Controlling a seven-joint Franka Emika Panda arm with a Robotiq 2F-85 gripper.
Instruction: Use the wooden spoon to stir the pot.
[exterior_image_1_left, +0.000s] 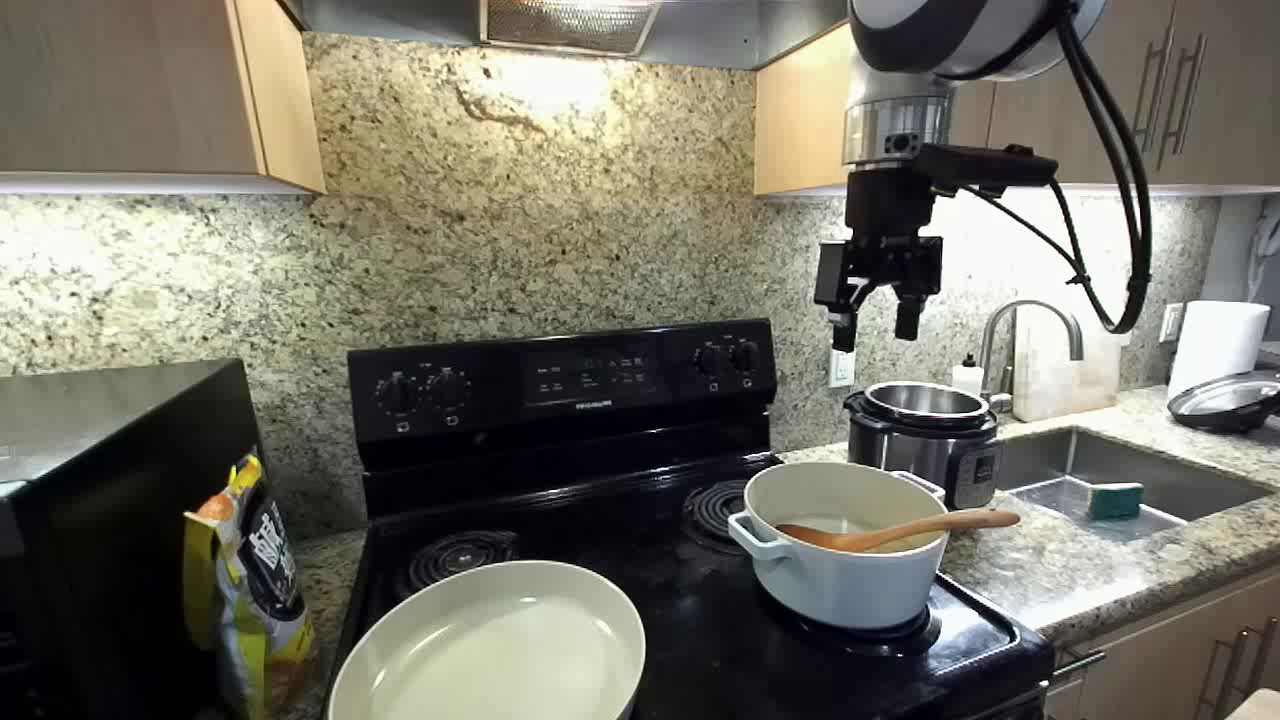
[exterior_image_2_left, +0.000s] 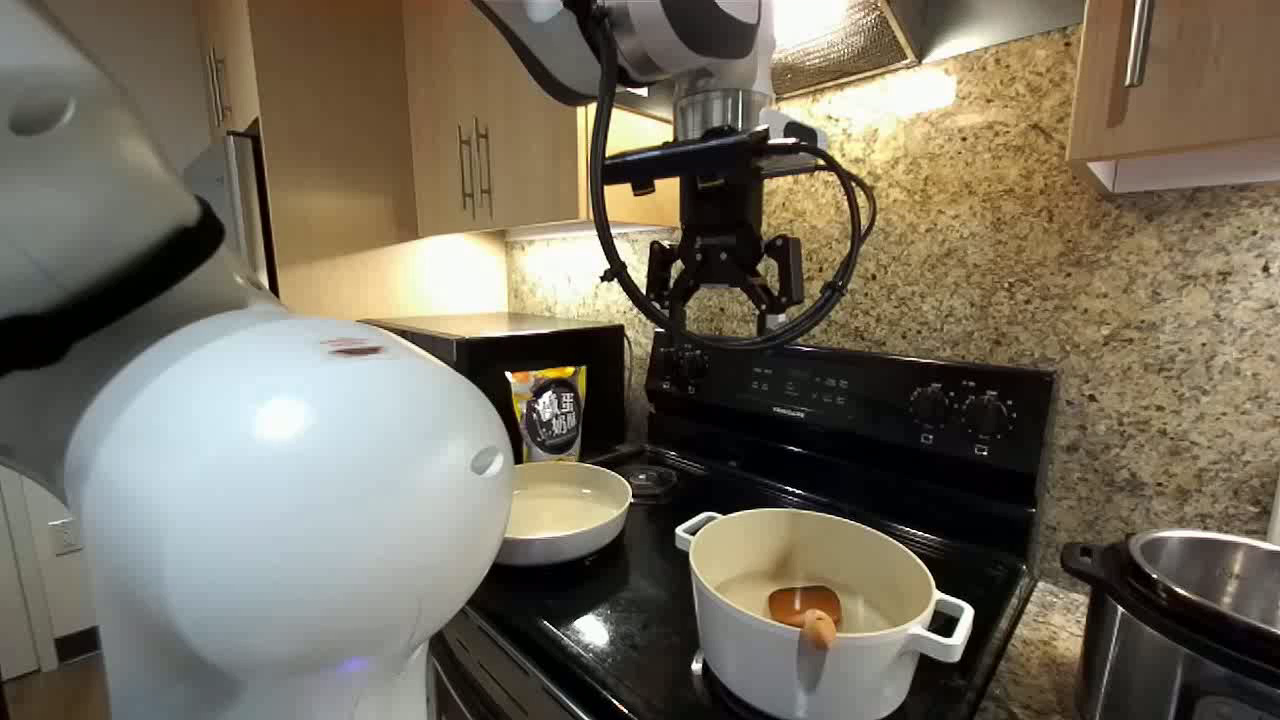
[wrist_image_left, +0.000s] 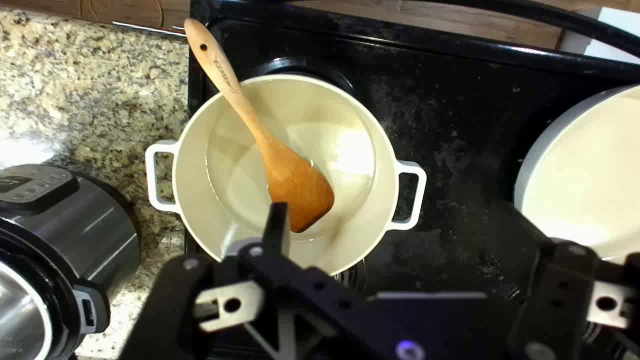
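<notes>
The wooden spoon (wrist_image_left: 275, 155) leans in the white pot (exterior_image_1_left: 845, 585), but the jaws hang wide and empty: grasping and stirring seemingly remain.

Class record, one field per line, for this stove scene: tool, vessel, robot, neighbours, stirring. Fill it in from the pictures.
Tool: wooden spoon, head inside the white pot, handle crossing its rim
Vessel: white pot on the stove, what looks like clear liquid inside
Robot: gripper open, holding nothing, above the stove
Neighbours: wide shallow pan also on the stove; steel cooker on the counter
Stirring: not under way; wooden spoon ungripped
</notes>
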